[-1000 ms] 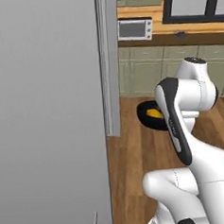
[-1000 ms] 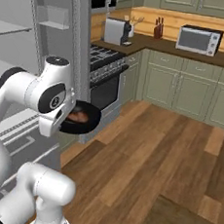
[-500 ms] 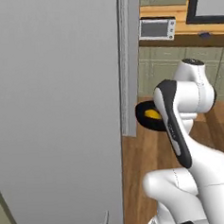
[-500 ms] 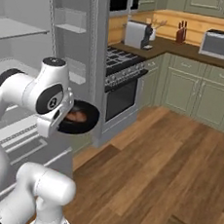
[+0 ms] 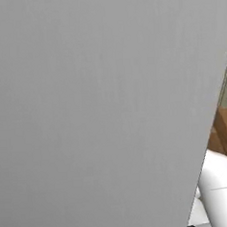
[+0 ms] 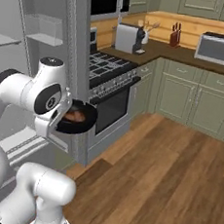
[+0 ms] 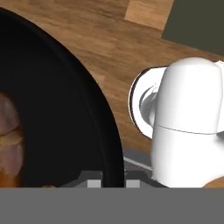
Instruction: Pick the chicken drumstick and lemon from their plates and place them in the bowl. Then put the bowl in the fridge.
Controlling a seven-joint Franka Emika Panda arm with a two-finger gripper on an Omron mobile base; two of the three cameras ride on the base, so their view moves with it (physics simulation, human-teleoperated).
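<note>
My gripper (image 7: 113,181) is shut on the rim of the glossy black bowl (image 7: 65,118), one dark fingertip on each side of the wall. Inside the bowl lies the reddish-brown chicken drumstick (image 7: 8,140). In the right base view the bowl (image 6: 78,122) hangs level in front of the arm, with the drumstick (image 6: 74,116) in it, beside the fridge (image 6: 41,38), which stands with its pale shelves showing. The fridge's flat grey door (image 5: 86,112) stands very close in the left base view. The lemon and the plates are out of view.
A stove with a dark oven door (image 6: 109,84) stands just right of the fridge. Green-grey cabinets (image 6: 184,97) carry a coffee machine, a knife block (image 6: 175,36) and a microwave (image 6: 216,49). Wooden floor (image 6: 165,178) stretches to the right.
Both base views have shifted as the base moved: the grey door has come much closer in the left view and the stove is nearer. The bowl stays in the grip.
</note>
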